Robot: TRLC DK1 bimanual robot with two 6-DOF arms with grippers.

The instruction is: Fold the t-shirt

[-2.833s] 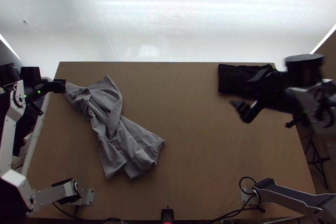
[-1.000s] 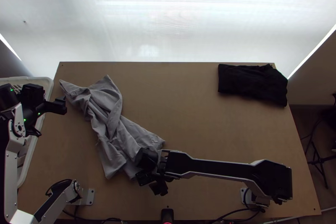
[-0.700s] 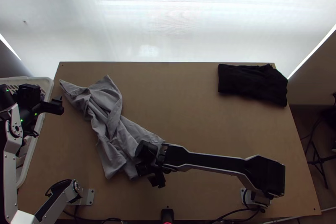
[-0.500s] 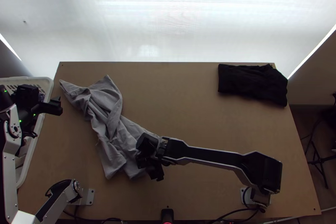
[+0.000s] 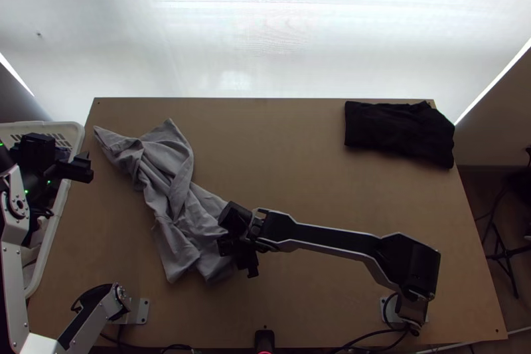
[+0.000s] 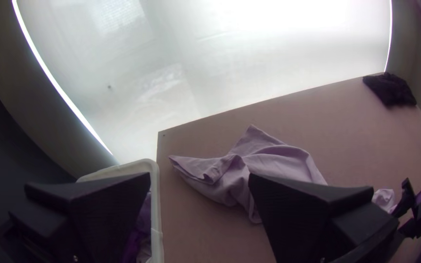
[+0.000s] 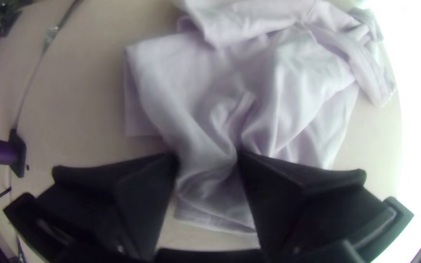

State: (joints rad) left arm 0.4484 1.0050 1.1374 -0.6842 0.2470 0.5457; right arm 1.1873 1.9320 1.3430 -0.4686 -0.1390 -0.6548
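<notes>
t-shirt [image 5: 176,188], l. side, top view: prob. soft, light; grab lower edge [image 5: 214,274]. r. gripper [image 7: 207,158] parted, l. gripper [image 6: 199,177] wide.

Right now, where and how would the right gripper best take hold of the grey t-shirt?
I'd grip the grey t-shirt by its end nearer the arms' bases, with the right gripper coming down from above. The cloth is bunched there, and its ridges lie between the open fingers, so one finger either side should pinch them. How many layers would come along, I cannot tell.
</notes>
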